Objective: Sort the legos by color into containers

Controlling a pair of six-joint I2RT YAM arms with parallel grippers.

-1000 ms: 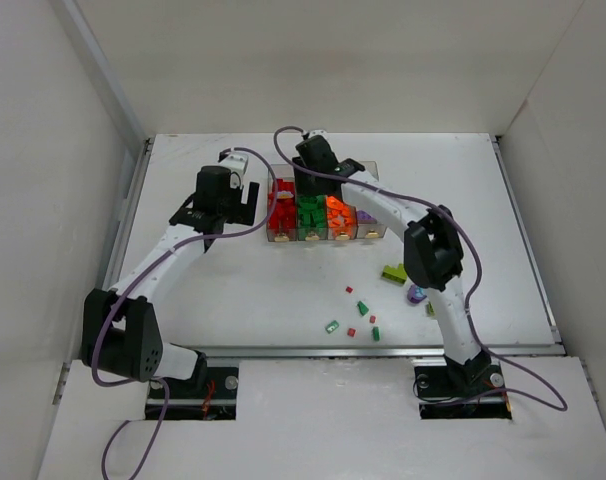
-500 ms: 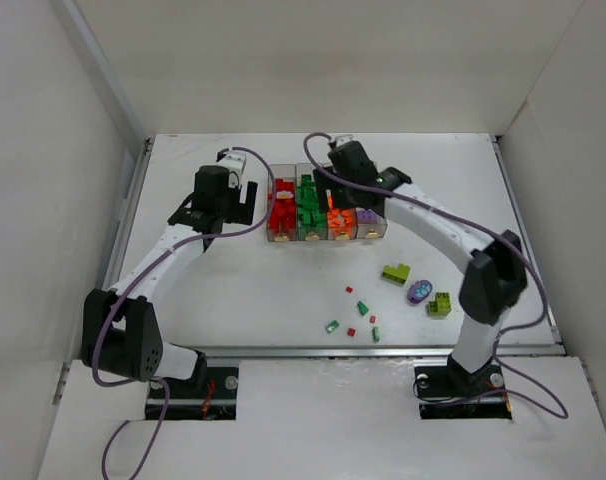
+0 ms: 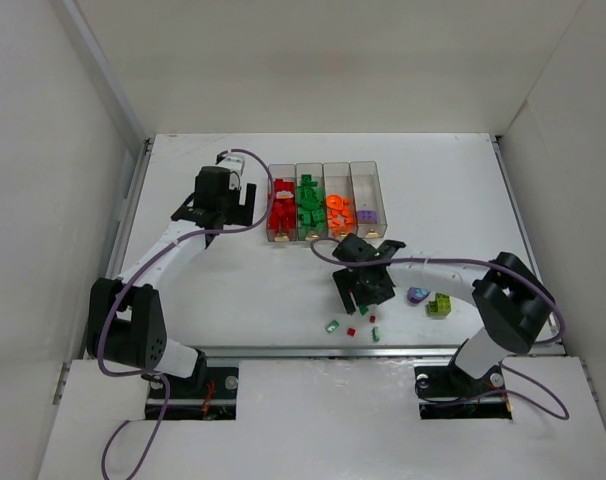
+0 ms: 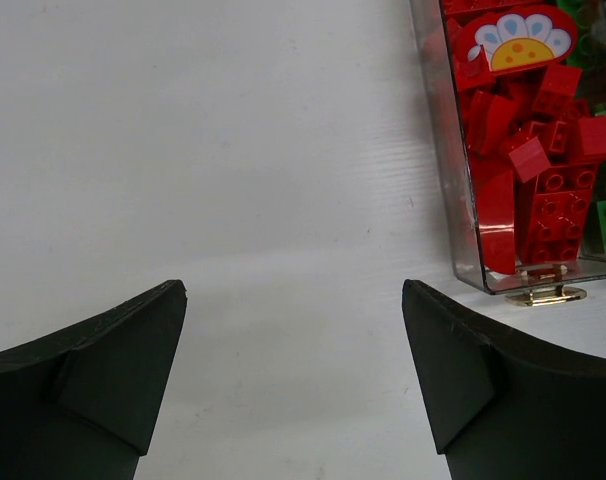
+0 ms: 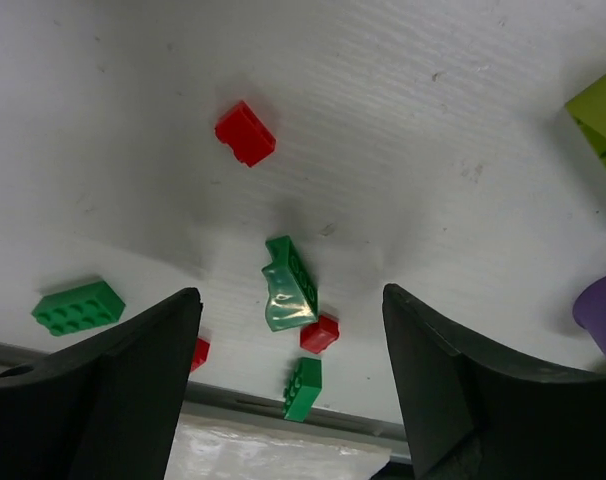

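The four clear containers (image 3: 377,180) stand in a row at mid-table, holding red, green, orange and purple legos. Several loose red and green legos (image 3: 351,331) lie near the table's front edge. My right gripper (image 3: 364,292) hangs open just above them. In the right wrist view a green sloped lego (image 5: 291,284) lies between the open fingers of that gripper (image 5: 288,300), with a small red lego (image 5: 320,333) touching it. My left gripper (image 3: 218,222) stands open left of the red container (image 4: 438,150), with nothing between its fingers (image 4: 293,290).
A purple piece (image 3: 417,295) and a lime-yellow brick (image 3: 440,304) lie right of the right gripper. The table's front rail (image 5: 283,405) runs just in front of the loose legos. Another red brick (image 5: 245,132) and a flat green brick (image 5: 78,306) lie nearby. White walls enclose the table.
My right arm has swung from over the containers down to the loose legos near the front edge, its jaws now wider. The left arm has stayed still.
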